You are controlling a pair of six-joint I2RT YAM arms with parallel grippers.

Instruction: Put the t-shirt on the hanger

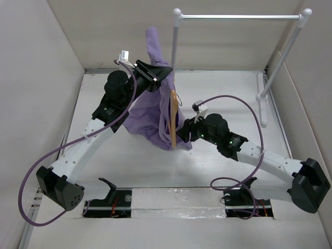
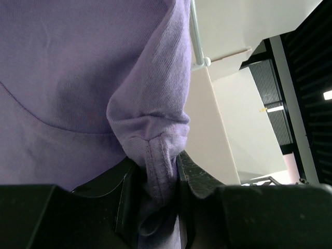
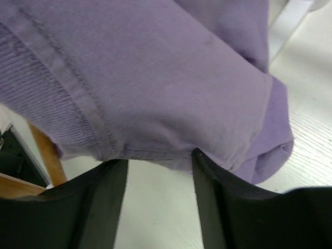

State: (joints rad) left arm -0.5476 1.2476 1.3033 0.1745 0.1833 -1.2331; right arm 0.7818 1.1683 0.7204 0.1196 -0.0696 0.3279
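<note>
The left gripper is lifting the t-shirt high above the table. The cloth is hanging as one long drape below and beyond its fingers, with a short tail sticking up past them. In the left wrist view, the fingers are pinching narrowly on a bunched seam fold, and the rest of the shirt is spreading away above the tips.

The hanger is showing in the top view as a thin wooden strip, its long axis running from the arm bases toward the far wall. It is lying against the shirt's edge on the right arm's side, with the metal hook near its far end.

The right gripper is sitting just beside that strip, at the shirt's lower part. Its own camera shows what the top view hides: the fingers are standing apart with bare table between them, and a stitched hem is crossing just past their tips (one tip seems to be touching it). Wood from the hanger is showing outside the left-hand finger.

Open table is lying to the outer side of each gripper. The clothes rail is standing well beyond the right fingers, by the far wall.
</note>
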